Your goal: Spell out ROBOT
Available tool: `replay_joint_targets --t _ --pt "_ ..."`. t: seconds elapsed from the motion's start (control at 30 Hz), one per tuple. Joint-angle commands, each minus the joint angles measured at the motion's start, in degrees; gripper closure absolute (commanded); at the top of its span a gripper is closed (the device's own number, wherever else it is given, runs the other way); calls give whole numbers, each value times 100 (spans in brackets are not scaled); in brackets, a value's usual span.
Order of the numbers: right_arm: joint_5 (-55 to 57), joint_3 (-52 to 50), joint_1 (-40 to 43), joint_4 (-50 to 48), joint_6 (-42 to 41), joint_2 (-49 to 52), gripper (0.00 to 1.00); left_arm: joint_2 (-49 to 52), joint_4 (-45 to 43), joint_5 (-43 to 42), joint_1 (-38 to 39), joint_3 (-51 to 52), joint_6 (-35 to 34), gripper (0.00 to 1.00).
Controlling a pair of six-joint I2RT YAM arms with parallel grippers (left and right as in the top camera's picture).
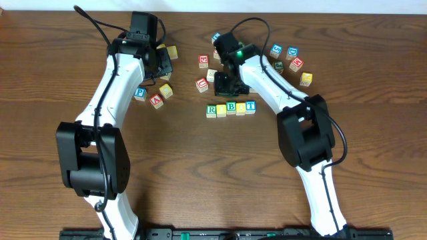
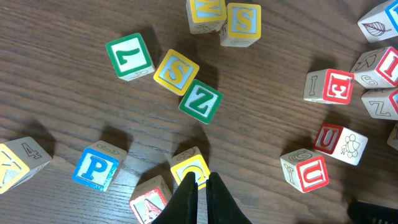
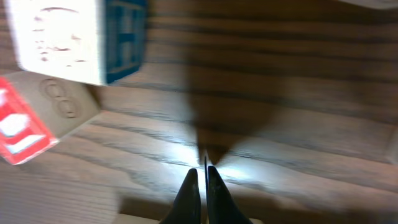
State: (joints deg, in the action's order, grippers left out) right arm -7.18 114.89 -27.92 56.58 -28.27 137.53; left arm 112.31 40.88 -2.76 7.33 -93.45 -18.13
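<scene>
Centrally on the wooden tabletop, a row of letter blocks shows R, B and T, with two yellowish blocks between them whose faces cannot be read. Well to the left of that row, the left end effector hovers with its fingers drawn narrow and gripping nothing, its tips over a yellow O block. Just beyond the row, the right end effector is pinched together over bare wood, holding nothing.
</scene>
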Motion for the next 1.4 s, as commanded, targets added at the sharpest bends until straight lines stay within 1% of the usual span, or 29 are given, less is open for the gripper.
replay_joint_targets --t 0.0,0.43,1.03,1.2,1.37 --pt "85 -31 -37 118 -39 74 99 -9 13 72 2 -63 33 92" --pt "83 -31 -52 459 -39 74 99 -9 13 72 2 -63 33 92" --pt "83 -31 -68 595 -39 74 99 -9 11 72 2 -63 33 92" --pt "129 -28 0 452 -33 74 99 -9 7 72 2 -63 33 92" --pt "125 -26 249 323 -33 74 99 -9 7 72 2 -63 33 92"
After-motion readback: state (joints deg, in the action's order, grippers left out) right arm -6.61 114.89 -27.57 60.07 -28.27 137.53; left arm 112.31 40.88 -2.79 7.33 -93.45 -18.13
